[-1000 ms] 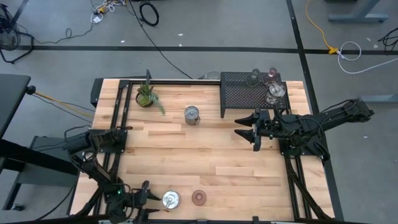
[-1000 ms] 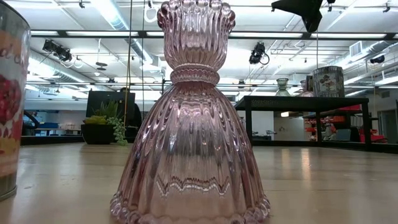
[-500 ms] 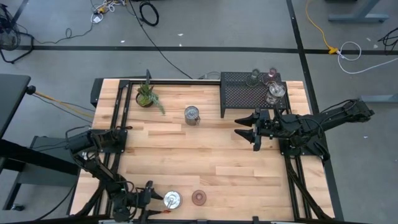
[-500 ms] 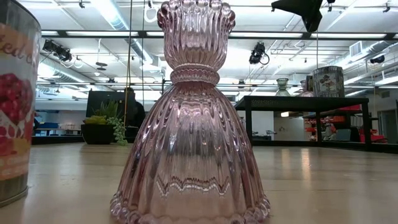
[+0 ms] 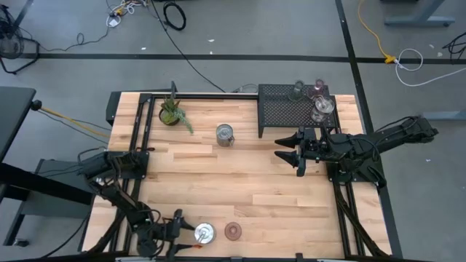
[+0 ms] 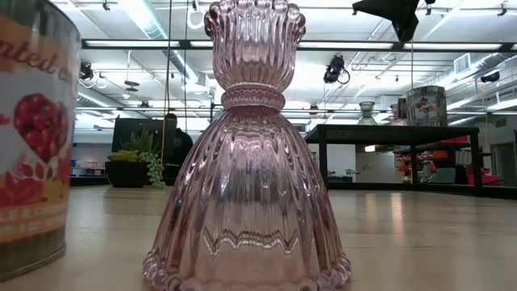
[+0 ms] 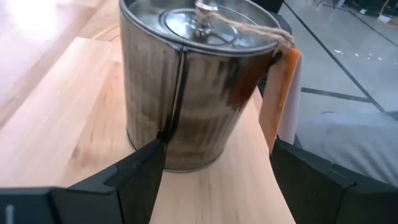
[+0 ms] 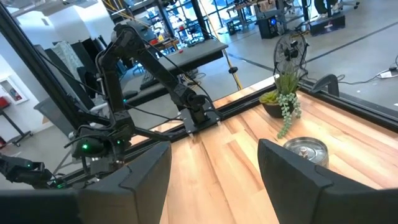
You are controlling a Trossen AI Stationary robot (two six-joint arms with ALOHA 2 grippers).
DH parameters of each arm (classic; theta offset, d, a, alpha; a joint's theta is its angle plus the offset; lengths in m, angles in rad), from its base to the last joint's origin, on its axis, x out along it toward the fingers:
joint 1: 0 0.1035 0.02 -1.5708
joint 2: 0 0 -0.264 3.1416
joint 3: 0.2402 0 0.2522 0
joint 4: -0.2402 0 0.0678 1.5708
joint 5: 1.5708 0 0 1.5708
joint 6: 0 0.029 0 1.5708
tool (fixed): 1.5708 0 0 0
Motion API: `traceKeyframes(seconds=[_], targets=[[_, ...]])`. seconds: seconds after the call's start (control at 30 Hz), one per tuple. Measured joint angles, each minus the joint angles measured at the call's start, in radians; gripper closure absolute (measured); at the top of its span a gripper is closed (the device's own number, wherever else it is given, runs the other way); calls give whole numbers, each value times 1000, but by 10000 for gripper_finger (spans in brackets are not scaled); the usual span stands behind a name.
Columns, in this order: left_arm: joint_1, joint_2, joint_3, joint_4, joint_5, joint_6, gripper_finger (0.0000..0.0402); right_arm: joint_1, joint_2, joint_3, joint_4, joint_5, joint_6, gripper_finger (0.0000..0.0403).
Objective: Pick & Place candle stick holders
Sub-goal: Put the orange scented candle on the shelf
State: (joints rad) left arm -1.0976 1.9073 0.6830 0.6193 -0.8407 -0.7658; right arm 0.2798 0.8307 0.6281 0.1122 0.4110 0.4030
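A silver tin holder with a printed label [image 5: 204,233] stands upright on its base near the table's near edge; it also shows in the low view [image 6: 32,145] and the left wrist view [image 7: 199,87]. A pink ribbed glass holder [image 5: 233,231] stands just to its right, large in the low view [image 6: 246,162]. My left gripper [image 5: 180,227] is open, level with the table, its fingers on either side of the tin [image 7: 217,149]. My right gripper [image 5: 285,149] is open and empty above the table's right half [image 8: 214,149]. My left gripper comes at the tin level from the table's left. The inner side of one finger [image 7: 146,165] lies against the tin's wall near its base, by the seam [image 7: 171,134]. The other finger [image 7: 298,174] stands apart from it. The tin stays upright on the table.
A second silver tin [image 5: 225,135] and a small potted plant [image 5: 172,113] stand toward the far edge. A black mesh stand [image 5: 287,116] at the far right carries two glass holders [image 5: 322,108] and a silver tin. Bare wood lies across the table's middle.
My left gripper has gone toward the table's right edge along the near edge. The tin has slid with it across the table toward the pink holder, staying upright.
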Motion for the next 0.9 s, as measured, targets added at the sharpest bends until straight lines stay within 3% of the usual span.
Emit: traceKeyframes(seconds=[0.43, 0.63, 0.9], targets=[[54, -4, 0, 12, 12, 51, 103, 0, 0, 0, -1, 0, 4, 163], [84, -5, 2, 142, 16, 201, 90, 0, 0, 0, -1, -2, 0, 163], [142, -5, 0, 169, 107, 213, 79, 0, 0, 0, -1, -11, 0, 163]])
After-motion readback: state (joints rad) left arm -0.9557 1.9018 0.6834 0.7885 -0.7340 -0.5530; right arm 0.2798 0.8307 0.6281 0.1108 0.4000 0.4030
